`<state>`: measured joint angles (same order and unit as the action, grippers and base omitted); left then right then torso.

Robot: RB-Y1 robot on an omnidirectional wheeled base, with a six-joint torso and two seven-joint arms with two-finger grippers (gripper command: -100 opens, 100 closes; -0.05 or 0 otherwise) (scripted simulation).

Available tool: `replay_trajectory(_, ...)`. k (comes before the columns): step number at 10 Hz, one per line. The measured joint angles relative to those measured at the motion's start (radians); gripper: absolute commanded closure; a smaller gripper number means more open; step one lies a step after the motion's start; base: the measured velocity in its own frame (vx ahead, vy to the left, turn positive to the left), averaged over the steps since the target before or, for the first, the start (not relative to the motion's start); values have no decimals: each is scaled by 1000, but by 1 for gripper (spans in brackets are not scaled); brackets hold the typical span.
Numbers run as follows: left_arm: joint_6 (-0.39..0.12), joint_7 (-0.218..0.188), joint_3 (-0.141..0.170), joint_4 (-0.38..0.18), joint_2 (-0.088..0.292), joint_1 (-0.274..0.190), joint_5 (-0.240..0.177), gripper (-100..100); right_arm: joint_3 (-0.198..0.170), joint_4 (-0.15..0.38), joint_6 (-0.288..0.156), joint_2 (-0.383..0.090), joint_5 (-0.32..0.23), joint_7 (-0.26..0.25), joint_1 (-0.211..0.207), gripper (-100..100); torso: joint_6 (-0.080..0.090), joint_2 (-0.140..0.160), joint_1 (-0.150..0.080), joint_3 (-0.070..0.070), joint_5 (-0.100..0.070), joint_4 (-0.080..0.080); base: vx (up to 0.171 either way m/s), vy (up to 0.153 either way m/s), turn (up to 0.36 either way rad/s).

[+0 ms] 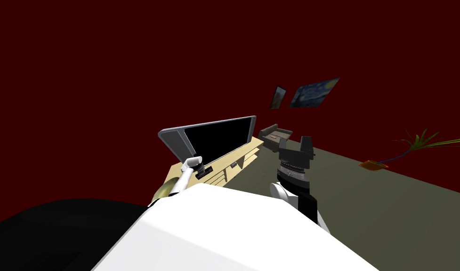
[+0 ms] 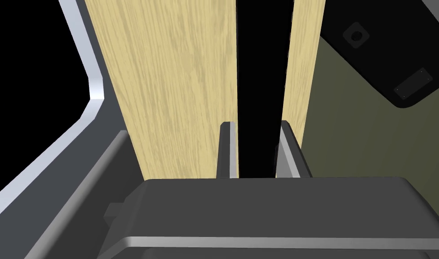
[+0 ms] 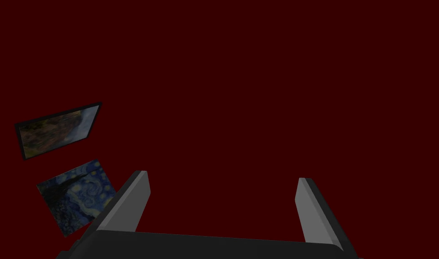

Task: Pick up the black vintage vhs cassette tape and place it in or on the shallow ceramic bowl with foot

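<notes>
My left gripper [image 2: 256, 126] is shut on the black cassette [image 2: 259, 67], which stands edge-on between the fingers as a long black strip. It hangs over the light wooden TV stand [image 2: 178, 90], close to the silver-framed TV [image 2: 93, 76]. In the head view this gripper [image 1: 203, 170] sits low in front of the TV [image 1: 219, 136]. A tan, olive-tinted bowl [image 1: 162, 190] peeks out beside my left forearm, partly hidden by it. My right gripper [image 3: 223, 202] is open and holds nothing; it is raised on the right [image 1: 299, 146].
The wooden stand [image 1: 250, 146] runs along the dark red wall. Beyond it are a brown sofa [image 1: 276, 136] and a potted plant [image 1: 412, 148] on the olive floor. A black part with a round socket [image 2: 384, 54] lies beyond the stand's edge.
</notes>
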<state>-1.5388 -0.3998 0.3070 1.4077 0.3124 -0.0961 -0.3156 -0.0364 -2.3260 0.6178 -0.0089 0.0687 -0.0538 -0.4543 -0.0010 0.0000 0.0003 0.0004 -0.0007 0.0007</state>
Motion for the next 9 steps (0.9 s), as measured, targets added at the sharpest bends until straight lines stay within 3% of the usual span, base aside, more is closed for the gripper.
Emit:
replay_trajectory(1, 0, 0, 0, 0, 0, 0, 0, 100, 0, 0, 0, 0, 0, 0, 0, 0, 0, 1, 0, 0, 0, 0, -12, 15, -65)
replay_trajectory(2, -12, 7, 7, 1, 15, 9, -7, 100, 0, 0, 0, 0, 0, 0, 0, 0, -1, 2, 1, 1, -1, 0, -27, 32, -96)
replay_trajectory(3, -10, 22, 15, -44, 40, 0, -13, 100, 0, 0, 0, 0, 0, 0, 0, 0, -1, 3, 3, 1, 0, 0, -24, 28, -85)
replay_trajectory(6, -57, 38, 36, -12, 80, 41, -29, 100, 0, 0, 0, 0, 0, 0, 0, 0, 0, 2, 2, 1, -1, -1, -19, 23, -68)
replay_trajectory(9, -87, 65, 66, -45, 137, 48, -53, 100, 0, 0, 0, 0, 0, 0, 0, 0, 0, 1, 2, 0, -1, -1, -25, 28, -76)
